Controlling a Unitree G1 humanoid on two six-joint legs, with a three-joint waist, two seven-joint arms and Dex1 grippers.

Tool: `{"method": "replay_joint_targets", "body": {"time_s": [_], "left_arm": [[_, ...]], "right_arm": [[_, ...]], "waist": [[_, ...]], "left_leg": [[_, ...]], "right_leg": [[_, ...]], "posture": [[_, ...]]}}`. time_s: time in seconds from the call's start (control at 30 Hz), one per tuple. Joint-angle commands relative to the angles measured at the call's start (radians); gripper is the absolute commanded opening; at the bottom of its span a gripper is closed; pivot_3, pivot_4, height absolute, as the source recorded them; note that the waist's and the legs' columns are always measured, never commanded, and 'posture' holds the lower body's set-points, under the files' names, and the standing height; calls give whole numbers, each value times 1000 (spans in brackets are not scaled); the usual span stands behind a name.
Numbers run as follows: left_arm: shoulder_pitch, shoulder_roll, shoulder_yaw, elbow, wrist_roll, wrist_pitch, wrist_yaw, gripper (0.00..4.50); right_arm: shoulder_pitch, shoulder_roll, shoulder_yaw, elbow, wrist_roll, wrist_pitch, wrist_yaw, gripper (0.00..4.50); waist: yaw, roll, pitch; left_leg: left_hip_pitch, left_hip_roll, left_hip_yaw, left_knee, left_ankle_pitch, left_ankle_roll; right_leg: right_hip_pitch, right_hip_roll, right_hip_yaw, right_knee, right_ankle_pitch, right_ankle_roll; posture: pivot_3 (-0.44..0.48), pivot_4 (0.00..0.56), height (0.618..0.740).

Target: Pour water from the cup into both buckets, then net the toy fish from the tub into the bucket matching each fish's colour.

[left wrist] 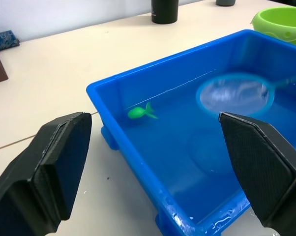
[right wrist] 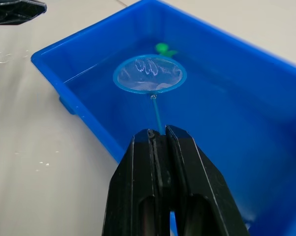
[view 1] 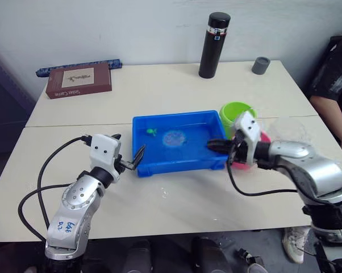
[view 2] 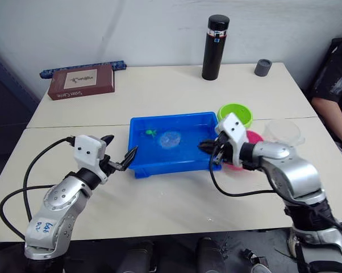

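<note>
Bright blue tub, one green fish, lime bucket.

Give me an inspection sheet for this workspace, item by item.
Surface: pale table, droplets near the tub.
Job's things: blue tub holds water, one green fish, net; green bucket, pink bucket, clear cup beside it.
Clutter: black flask, grey cup, book.
Grippers: left gripper open by the tub; right gripper shut on the net's handle.
Cables: black, on both arms.
Surroundings: white wall, a person at right.
</note>
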Motion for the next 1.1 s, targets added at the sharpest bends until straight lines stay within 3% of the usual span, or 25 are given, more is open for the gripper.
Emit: {"method": "replay_joint_targets", "body": {"time_s": [0.03, 1.1], "left_arm": [[3, -4, 5, -60, 12, -2, 13, 4461], [39, -47, -18, -94, 42, -8, 43, 4461]], "right_arm": [[-51, 39, 36, 10, -33, -5, -14, 0], [-209, 288, 117, 438, -241, -188, 26, 0]], "waist": [[-2, 0, 0], [-3, 0, 0]], "left_leg": [[0, 0, 0, 0, 0, 0], [-1, 0, 4, -1, 0, -1]], "right_leg": [[0, 0, 0, 0, 0, 0], [-1, 0, -2, 0, 0, 0]], "posture": [[0, 150, 740], [0, 150, 740]]}}
